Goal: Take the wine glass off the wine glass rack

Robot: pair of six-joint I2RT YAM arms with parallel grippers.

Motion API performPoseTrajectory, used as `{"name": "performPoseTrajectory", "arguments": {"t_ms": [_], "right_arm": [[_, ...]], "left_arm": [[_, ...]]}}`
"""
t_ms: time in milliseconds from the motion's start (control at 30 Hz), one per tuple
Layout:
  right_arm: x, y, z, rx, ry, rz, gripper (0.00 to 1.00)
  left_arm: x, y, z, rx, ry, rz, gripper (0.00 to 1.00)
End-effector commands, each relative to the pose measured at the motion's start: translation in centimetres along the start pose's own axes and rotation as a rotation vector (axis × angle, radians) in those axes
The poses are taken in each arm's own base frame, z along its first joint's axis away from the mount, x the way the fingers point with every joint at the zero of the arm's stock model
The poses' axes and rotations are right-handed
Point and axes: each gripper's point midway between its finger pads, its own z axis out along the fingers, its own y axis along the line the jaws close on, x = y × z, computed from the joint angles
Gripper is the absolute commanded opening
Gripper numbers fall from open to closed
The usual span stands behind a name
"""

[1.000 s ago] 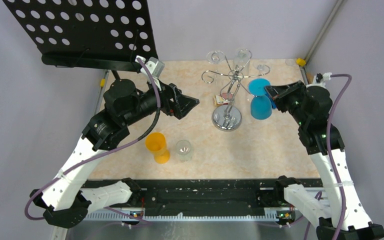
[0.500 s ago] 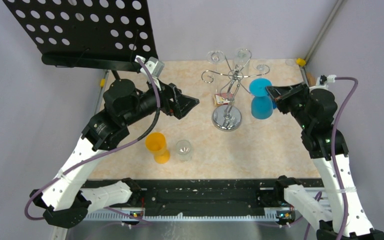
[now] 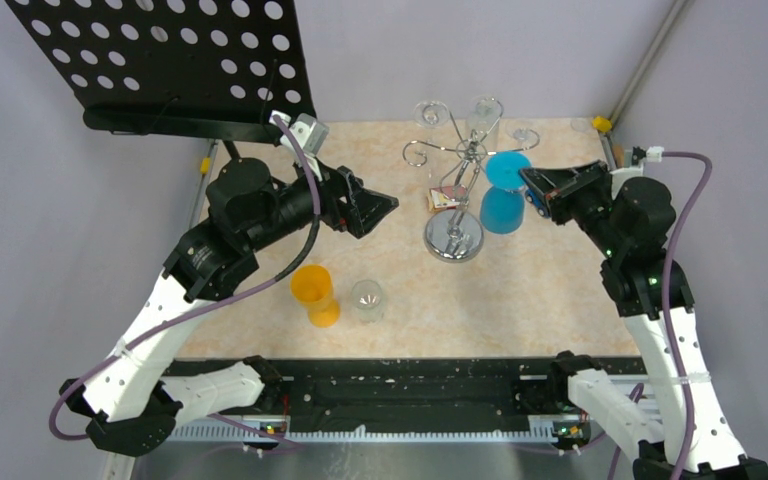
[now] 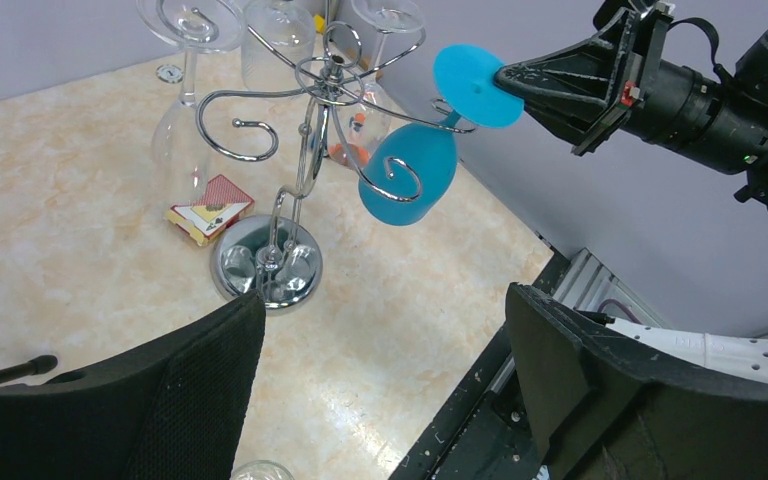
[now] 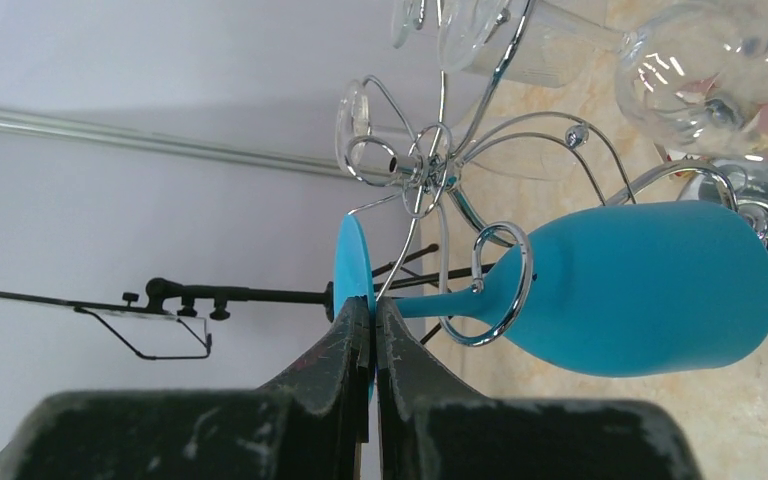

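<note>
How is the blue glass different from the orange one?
The blue glass hangs bowl-down from the rack, while the orange glass stands on the table. The right gripper pinches the blue glass's foot; nothing touches the orange glass. Both are coloured, not see-through.

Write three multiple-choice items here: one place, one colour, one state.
1. Where is the card box? A) beside the rack base B) on a plate C) inside a bowl
2. What colour is the wine glass the right gripper pinches? A) orange B) clear C) blue
3. The left gripper is: A) shut on the rack B) open and empty C) shut on a glass
Answers: 1A, it lies on the table by that base; 2C, the clamped foot is blue; 3B, its fingers stand apart, nothing between.
</note>
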Motion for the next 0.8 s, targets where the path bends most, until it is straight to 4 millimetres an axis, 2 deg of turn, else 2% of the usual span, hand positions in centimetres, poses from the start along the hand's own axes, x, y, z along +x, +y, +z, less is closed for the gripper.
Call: {"name": "performPoseTrajectory", "arguments": {"t_ms": [0,333,500,767], "right_arm": [[-0.1,0.8,0.8,-0.063,0.006,0.015,0.0],[-1.1,0.3,2.4,-0.055,-0.045,-0.002,0.0],[-2.4,-0.6,2.9,-0.005,-0.113,-0.018,0.0],[-4.4,-1.3,2.3,0.06,-0.222,-0.026,0.0]], "left_arm": [[-2.1,-0.8,-1.2,0.014,-0.065,0.023,0.93],[-2.3,-0.8,-1.6,0.006,-0.075,0.023,0.93],[-2.2,-0.8,-1.7,0.006,-0.076,0.019,0.93],[-2.3,-0.9,-1.8,0.011,-0.076,0.005,0.93]]}}
